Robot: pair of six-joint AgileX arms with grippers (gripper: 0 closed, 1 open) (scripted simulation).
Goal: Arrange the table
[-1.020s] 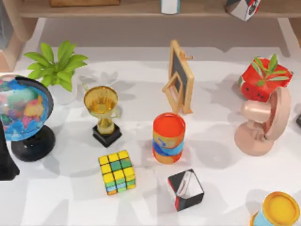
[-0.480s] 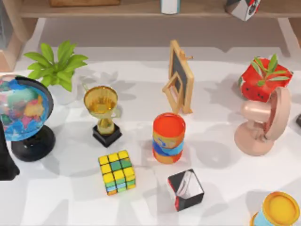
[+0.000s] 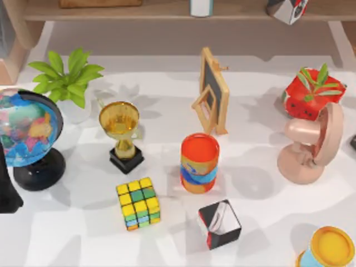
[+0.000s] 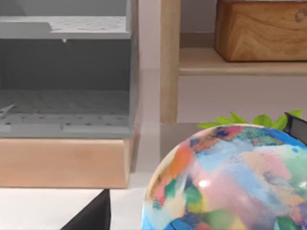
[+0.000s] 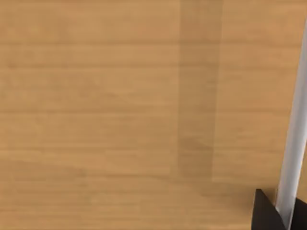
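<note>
**Arms at the table's edges, no ornament in hand**

The large flat matte white table (image 3: 167, 117) filled the top view below the light wooden shelf board (image 3: 167, 11) at twelve o'clock. Standing on it were a multicoloured globe on a black stand (image 3: 25, 136) at nine o'clock, a leafy green plant in a white pot (image 3: 67, 78) at ten, a gold trophy cup on a black base (image 3: 121, 136), a small wooden-framed chalkboard easel (image 3: 214, 89), an orange-lidded striped can (image 3: 199, 162) near the centre, a colourful puzzle cube (image 3: 138, 203) at seven, a black, white and red box (image 3: 219, 223) at six, a pink desk fan (image 3: 311, 147) and a red watermelon-shaped pot (image 3: 310, 93) at three, and a yellow-lidded can (image 3: 328, 247) at five.

A dark part of the left arm (image 3: 6, 192) showed at the nine o'clock edge, just beside the globe; the left wrist view looked past the globe toward the shelf. Whether either claw was open, or held anything, could not be told.

By my judgement, the arranging had not yet taken up any object. The next move would call for choosing one ornament and bringing a claw over it without knocking its neighbours.
</note>
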